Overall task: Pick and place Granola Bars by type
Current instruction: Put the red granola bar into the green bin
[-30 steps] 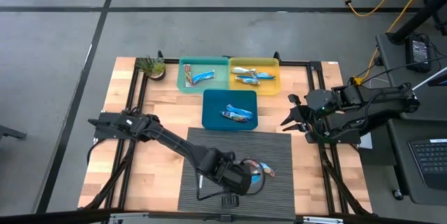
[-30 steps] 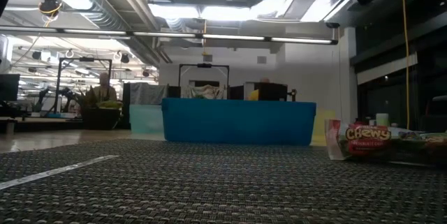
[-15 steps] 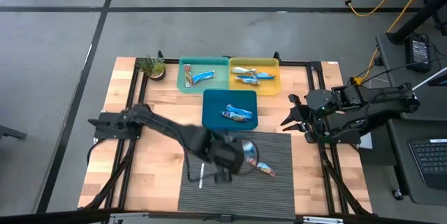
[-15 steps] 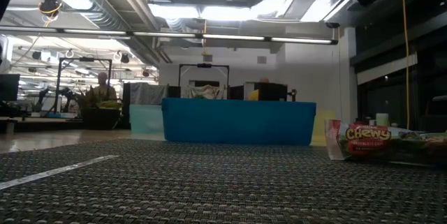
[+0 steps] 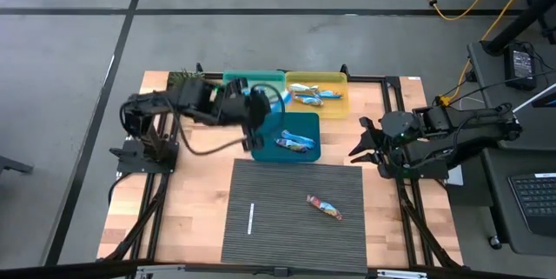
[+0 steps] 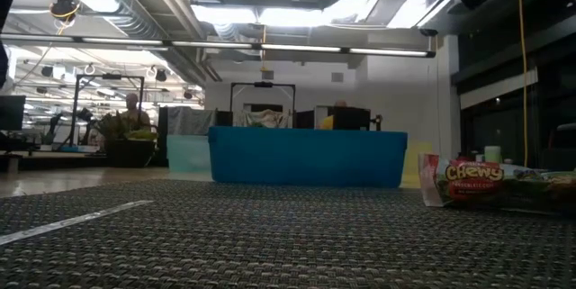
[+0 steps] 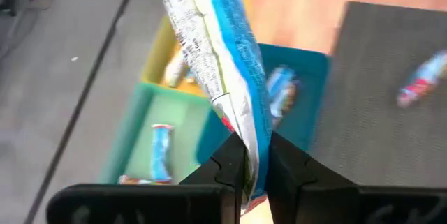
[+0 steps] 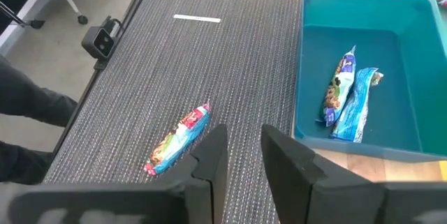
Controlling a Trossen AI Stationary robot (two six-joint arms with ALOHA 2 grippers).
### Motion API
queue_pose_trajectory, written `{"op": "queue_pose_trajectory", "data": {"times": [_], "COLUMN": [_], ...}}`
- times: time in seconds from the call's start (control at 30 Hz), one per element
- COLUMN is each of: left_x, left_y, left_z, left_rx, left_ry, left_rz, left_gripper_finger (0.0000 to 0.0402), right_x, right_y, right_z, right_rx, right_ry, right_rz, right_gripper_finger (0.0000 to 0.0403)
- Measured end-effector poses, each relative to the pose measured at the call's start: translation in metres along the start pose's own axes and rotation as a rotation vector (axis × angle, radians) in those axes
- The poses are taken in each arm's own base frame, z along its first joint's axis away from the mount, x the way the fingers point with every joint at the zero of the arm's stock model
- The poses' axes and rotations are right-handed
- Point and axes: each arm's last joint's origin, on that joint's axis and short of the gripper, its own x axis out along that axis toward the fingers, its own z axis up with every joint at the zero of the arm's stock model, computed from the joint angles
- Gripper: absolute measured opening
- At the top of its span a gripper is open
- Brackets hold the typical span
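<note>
The left gripper [image 7: 250, 165] is clamped on a blue granola bar [image 7: 220, 63], above the green tray [image 5: 236, 79] and blue tray [image 5: 306, 131]. One multicoloured bar [image 5: 323, 208] lies on the dark mat [image 5: 278, 227]. The right gripper [image 5: 365, 149] waits at the table's right edge, fingers slightly apart and empty.

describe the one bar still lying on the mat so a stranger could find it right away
Start at the dark ribbed mat at the table's near edge. On its right half lies a single granola bar, blue and red. Its only neighbour on the mat is a thin white stick, further left.
</note>
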Motion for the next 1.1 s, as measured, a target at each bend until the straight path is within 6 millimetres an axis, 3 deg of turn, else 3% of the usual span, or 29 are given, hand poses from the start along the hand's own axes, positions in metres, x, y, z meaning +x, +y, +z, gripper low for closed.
{"op": "queue_pose_trajectory", "data": {"times": [0.4, 0.53, 0.8, 1.0, 1.1], "left_x": [0.023, 0.036, 0.074, 0.106, 0.134], "left_y": [0.066, 0.102, 0.180, 0.204, 0.208], "left_z": [0.005, 0.007, 0.002, -0.003, -0.005], "left_rx": [0.014, 0.031, -0.118, -0.124, -0.112], "left_ry": [0.075, 0.097, 0.127, 0.184, 0.238], "left_rz": [0.125, 0.164, 0.067, -0.002, -0.047], "left_gripper_finger": [0.0033, 0.0033, 0.0033, 0.0033, 0.0033], "right_x": [0.000, 0.000, 0.000, 0.000, 0.000], "right_y": [0.000, 0.000, 0.000, 0.000, 0.000], "right_z": [0.001, 0.001, 0.001, 0.001, 0.001], "right_rx": [-0.001, 0.000, 0.000, 0.000, 0.017], "right_ry": [-0.011, -0.011, -0.011, -0.011, -0.011], "right_rz": [-0.002, -0.002, -0.001, -0.001, -0.001], "right_gripper_finger": [0.0092, 0.0092, 0.0092, 0.0092, 0.0092]}}
